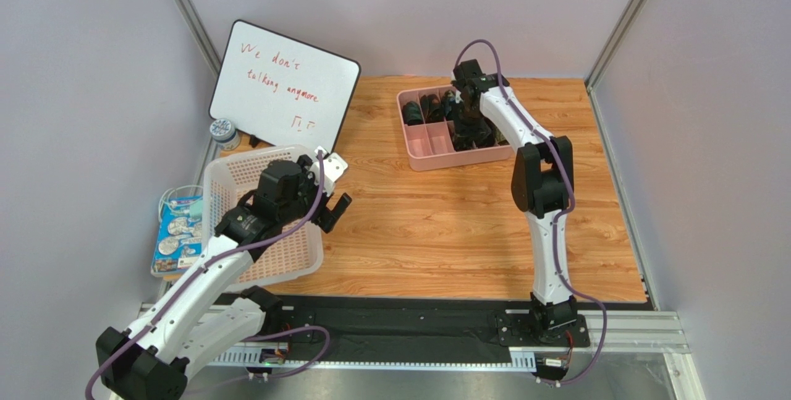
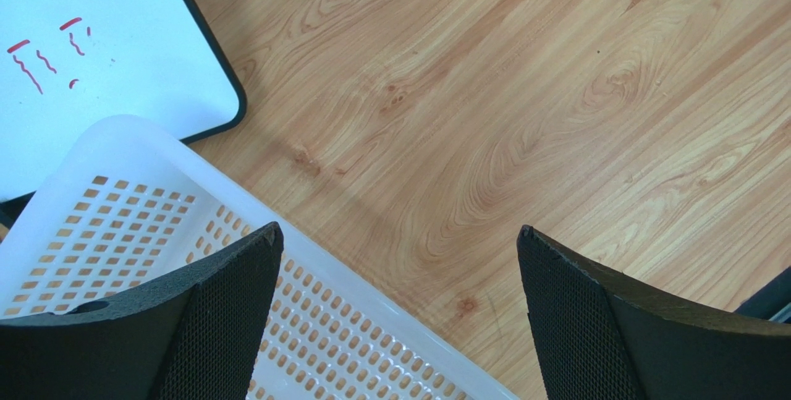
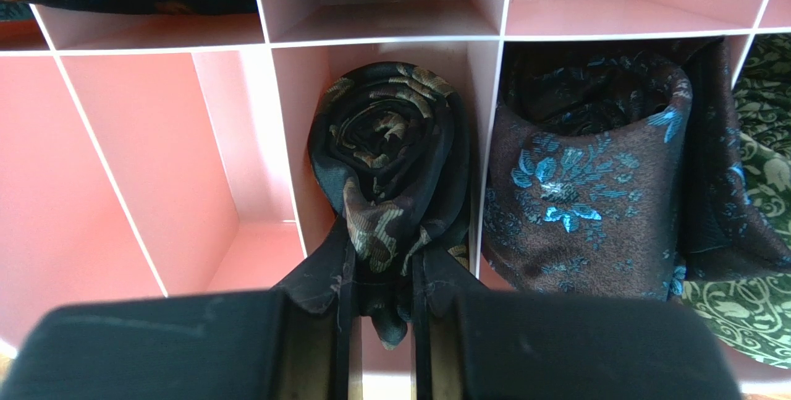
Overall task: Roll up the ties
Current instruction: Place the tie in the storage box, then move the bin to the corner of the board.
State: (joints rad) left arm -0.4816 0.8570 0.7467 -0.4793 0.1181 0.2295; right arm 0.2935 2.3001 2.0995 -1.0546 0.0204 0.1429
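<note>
Standing in a compartment of the pink tray, a rolled tie is clamped at its loose end by the right gripper, with a blue-flowered tie just to its right, while the left gripper is held wide open above a white basket rim.

I work over a wooden table with warm, wavy grain, evenly lit, with only soft shadows lying on it. Plain pale grey walls close it in behind, to the left and to the right. A slim metal post slants up from the table's back left corner, and a second post from its back right corner. Along the table's near edge lie a black mat and a silver metal rail.
</note>
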